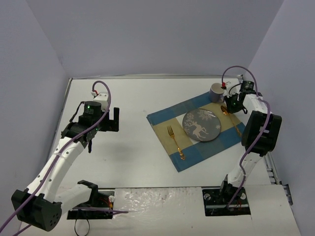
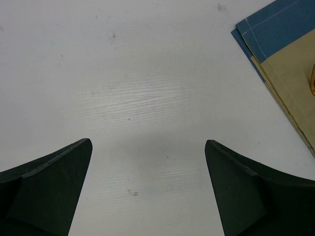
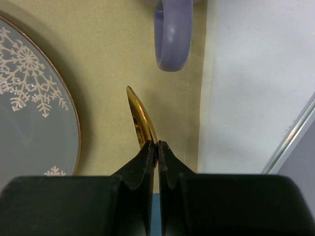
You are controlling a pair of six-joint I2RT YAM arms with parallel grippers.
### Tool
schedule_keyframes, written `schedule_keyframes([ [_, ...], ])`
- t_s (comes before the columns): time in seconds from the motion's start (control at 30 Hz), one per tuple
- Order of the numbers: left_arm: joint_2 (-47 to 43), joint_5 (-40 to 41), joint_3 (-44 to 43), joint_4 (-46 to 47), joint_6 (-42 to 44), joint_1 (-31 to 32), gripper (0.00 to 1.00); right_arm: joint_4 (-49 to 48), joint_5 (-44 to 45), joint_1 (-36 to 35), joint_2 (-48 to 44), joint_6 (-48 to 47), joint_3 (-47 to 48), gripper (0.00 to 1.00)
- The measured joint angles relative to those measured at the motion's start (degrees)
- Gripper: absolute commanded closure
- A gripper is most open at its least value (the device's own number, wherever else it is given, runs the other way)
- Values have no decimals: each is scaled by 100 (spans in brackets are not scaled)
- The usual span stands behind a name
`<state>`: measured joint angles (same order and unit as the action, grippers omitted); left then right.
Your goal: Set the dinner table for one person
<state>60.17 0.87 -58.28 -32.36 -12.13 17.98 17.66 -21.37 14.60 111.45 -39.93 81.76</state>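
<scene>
The white dinner table (image 1: 128,93) carries a blue-and-beige checked placemat (image 1: 170,115). On the mat lie a grey plate (image 1: 202,125) with a white reindeer, and a gold fork (image 1: 175,142) to the plate's left. A gold spoon (image 1: 232,121) lies to its right. My right gripper (image 1: 230,105) is shut on the spoon's bowl end (image 3: 140,120), its tips (image 3: 157,145) pinching the edge just above the mat. A purple mug (image 1: 216,92) stands at the mat's far corner, its handle (image 3: 173,37) just ahead of the spoon. My left gripper (image 1: 114,119) hangs open over bare table (image 2: 147,142).
The placemat's corner (image 2: 280,39) shows at the right of the left wrist view, with a sliver of gold cutlery (image 2: 312,81) at the frame edge. The table's metal rim (image 3: 290,142) runs close on the right of my right gripper. Grey walls enclose the table.
</scene>
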Motion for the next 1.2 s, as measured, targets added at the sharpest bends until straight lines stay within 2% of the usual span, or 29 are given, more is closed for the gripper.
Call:
schedule_keyframes([
  [1.2,361,-256,0,3,-4,-236,3,-319,-123,0,655,-71,337,99],
])
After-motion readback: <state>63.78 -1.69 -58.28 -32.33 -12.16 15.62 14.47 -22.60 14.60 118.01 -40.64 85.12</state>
